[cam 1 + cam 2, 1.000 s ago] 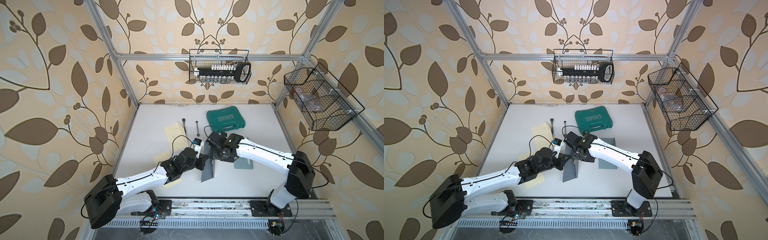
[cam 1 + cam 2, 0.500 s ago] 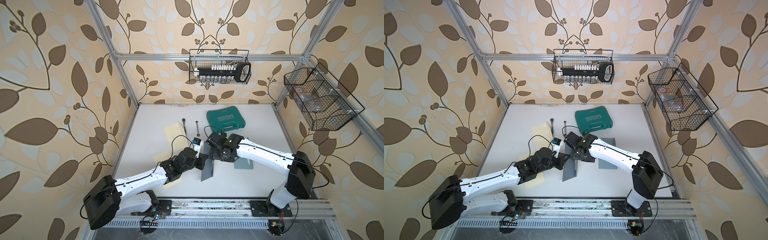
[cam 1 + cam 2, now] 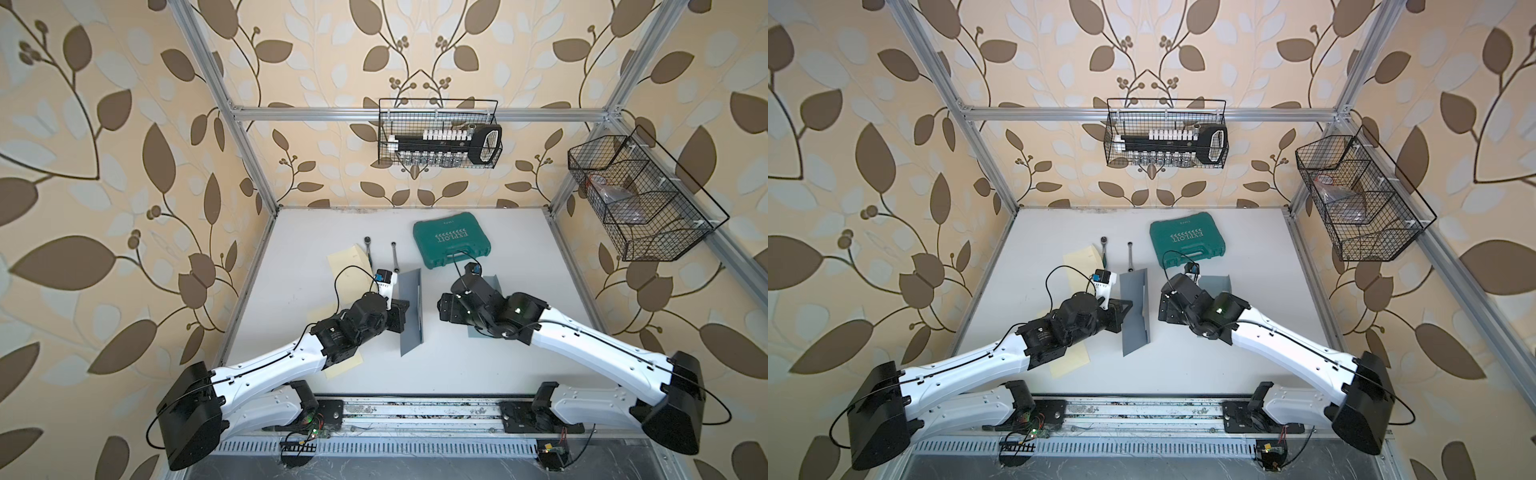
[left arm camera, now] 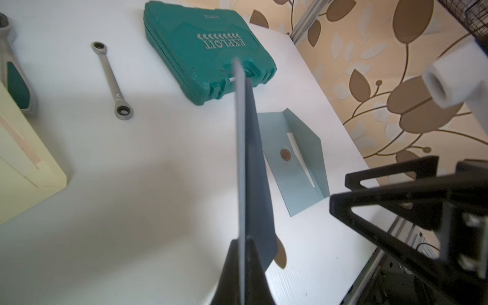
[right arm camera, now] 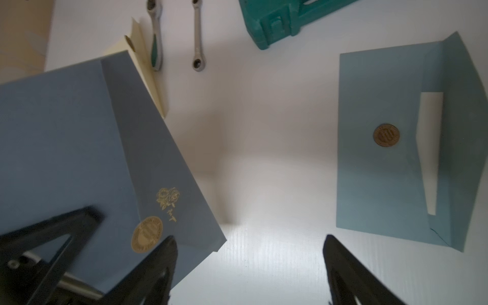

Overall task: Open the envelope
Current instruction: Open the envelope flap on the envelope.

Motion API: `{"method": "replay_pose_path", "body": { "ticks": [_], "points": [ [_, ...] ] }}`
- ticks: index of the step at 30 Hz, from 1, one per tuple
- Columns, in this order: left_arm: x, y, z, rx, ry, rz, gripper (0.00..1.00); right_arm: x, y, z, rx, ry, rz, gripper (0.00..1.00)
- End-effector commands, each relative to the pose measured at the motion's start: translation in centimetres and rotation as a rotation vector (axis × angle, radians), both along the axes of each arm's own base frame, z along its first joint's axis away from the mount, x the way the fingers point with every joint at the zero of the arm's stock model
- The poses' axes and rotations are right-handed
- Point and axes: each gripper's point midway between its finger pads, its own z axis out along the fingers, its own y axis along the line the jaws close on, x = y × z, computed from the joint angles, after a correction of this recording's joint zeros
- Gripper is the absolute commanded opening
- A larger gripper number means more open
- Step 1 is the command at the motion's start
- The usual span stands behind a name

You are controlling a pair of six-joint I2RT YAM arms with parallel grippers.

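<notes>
Over the white table [image 3: 478, 365], mid-frame, your left gripper [image 3: 401, 316] pinches the slate-blue envelope [image 3: 411, 291] on edge, flap [image 5: 158, 171] apparently peeled free with its gold seal [image 5: 146, 234], right gripper [image 3: 442, 307] gaping empty just right of it; likely only folding it back remains.

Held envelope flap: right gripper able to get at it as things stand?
Probably yes. The left gripper holds the envelope on edge, its flap turned toward the right gripper, whose jaws stand open. Only bare table shows between them in the right wrist view; nothing looks in the way.
</notes>
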Motion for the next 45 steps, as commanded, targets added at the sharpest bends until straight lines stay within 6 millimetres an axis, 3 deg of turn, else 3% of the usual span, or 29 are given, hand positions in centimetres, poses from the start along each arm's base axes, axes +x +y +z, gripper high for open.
{"method": "replay_pose_path", "body": {
  "ticks": [1, 7, 15, 19, 24, 29, 37, 41, 45],
  "points": [
    [0.8, 1.2, 3.7, -0.063, -0.033, 0.102, 0.0, 0.2, 3.1, 2.3, 0.218, -0.166, 0.133, 0.87],
    [0.8, 1.9, 6.5, -0.14, -0.03, 0.149, 0.0, -0.6, 4.7, 2.4, 0.241, -0.162, 0.24, 0.87],
    [0.3, 1.3, 9.2, -0.238, -0.023, 0.123, 0.0, -2.2, 8.0, 3.7, 0.23, -0.231, 0.402, 0.85],
    [0.0, 1.1, 9.7, -0.255, -0.025, 0.105, 0.0, -1.7, 7.2, 2.9, 0.203, -0.222, 0.338, 0.84],
    [-0.2, 1.3, 10.3, -0.276, -0.045, 0.093, 0.0, -0.3, 3.6, 1.6, 0.143, -0.221, 0.131, 0.79],
    [-0.4, 1.2, 10.4, -0.296, -0.046, 0.084, 0.0, -0.1, 2.8, 1.3, 0.177, -0.17, 0.112, 0.77],
    [-0.4, 1.2, 10.9, -0.309, -0.051, 0.083, 0.0, -0.1, 3.6, 2.5, 0.294, -0.181, 0.157, 0.75],
    [-0.4, 1.3, 11.0, -0.314, -0.054, 0.086, 0.0, -0.7, 4.8, 4.5, 0.378, -0.263, 0.245, 0.78],
    [-0.4, 1.0, 11.3, -0.321, -0.055, 0.076, 0.0, -0.9, 5.5, 4.4, 0.389, -0.27, 0.287, 0.82]
  ]
}}
